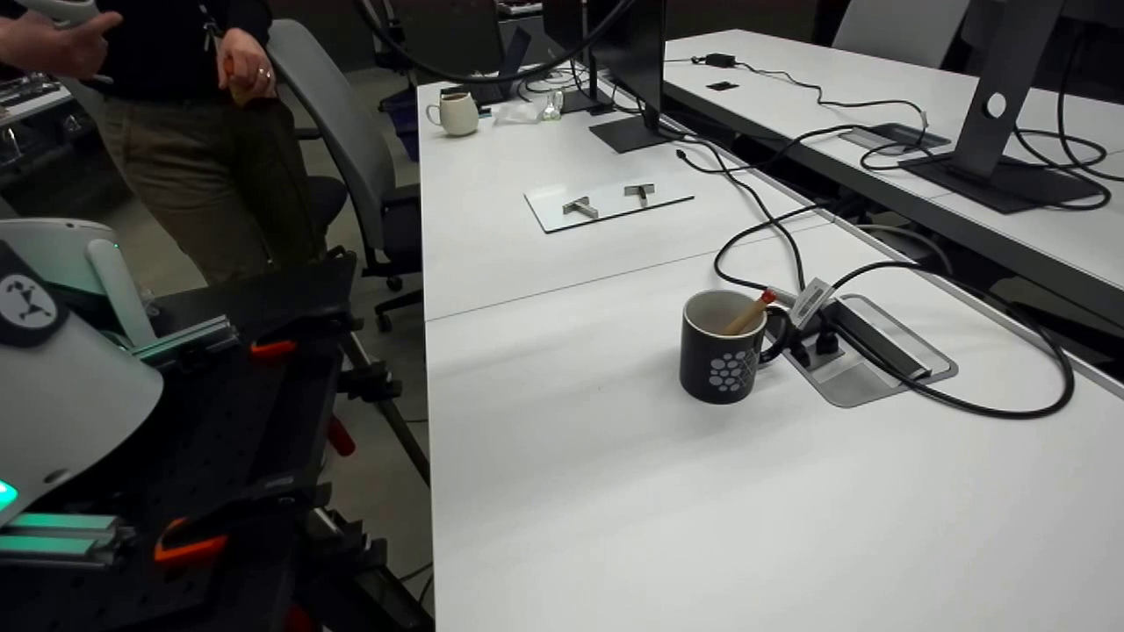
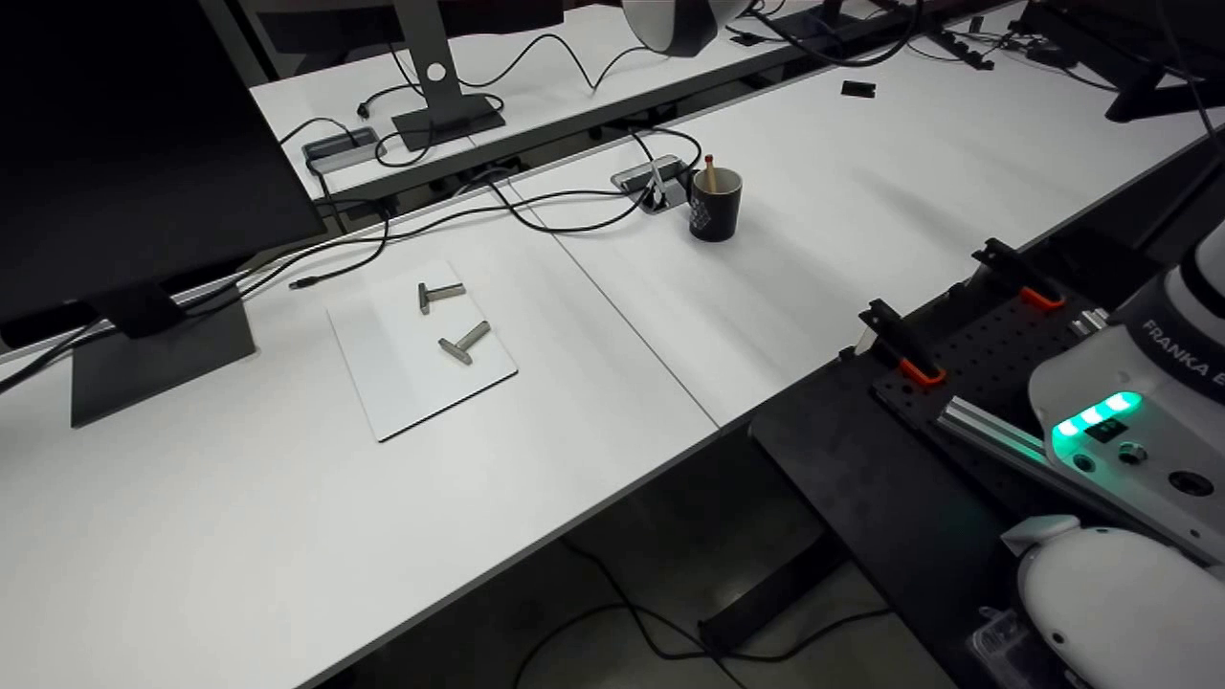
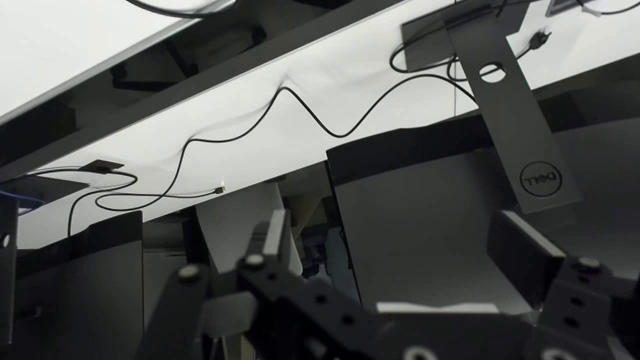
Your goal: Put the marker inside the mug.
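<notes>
The black mug (image 1: 702, 367) with a pale print stands upright on the white table, and both exterior views show it. Leaning inside it is the marker (image 1: 743, 319), its tan part going down into the mug and its red end sticking out above the rim near the handle. An exterior view also has this marker (image 2: 710, 176) poking out of the mug (image 2: 720, 218). In the wrist view my gripper (image 3: 392, 225) is wide open, with nothing between its fingers. That view faces monitors and cables; neither mug nor marker appears in it, and both exterior views leave the gripper out.
Black cables (image 1: 983, 411) and a table socket box (image 1: 865, 347) lie right beside the mug's handle. A thin white board (image 2: 402, 383) with two metal T-shaped pieces rests farther along. Monitors (image 3: 425, 215) fill much of the wrist view. A white cup (image 1: 458, 114) stands far off.
</notes>
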Action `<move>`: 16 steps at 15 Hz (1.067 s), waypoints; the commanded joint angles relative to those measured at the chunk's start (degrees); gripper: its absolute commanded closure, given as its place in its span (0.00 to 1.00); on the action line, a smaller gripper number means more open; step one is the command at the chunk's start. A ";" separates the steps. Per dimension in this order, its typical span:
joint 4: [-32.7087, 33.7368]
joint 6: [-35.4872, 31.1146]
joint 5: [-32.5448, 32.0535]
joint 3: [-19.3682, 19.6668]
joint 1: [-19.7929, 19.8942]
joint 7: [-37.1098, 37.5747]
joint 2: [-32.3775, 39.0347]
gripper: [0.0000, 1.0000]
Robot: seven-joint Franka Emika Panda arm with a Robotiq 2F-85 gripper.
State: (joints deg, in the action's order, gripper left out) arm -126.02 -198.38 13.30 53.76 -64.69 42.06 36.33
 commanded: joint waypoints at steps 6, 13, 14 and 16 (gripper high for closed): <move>-12.88 1.07 11.12 -14.75 11.87 -9.91 -2.61 0.00; -16.18 0.50 5.30 -20.86 24.10 -8.66 -1.21 0.00; -15.86 0.49 5.08 -20.23 24.07 -8.68 -1.13 0.00; -15.00 0.48 5.10 -18.74 23.15 -8.46 -1.24 0.00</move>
State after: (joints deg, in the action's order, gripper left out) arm -141.74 -197.90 19.52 33.37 -40.85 33.89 36.20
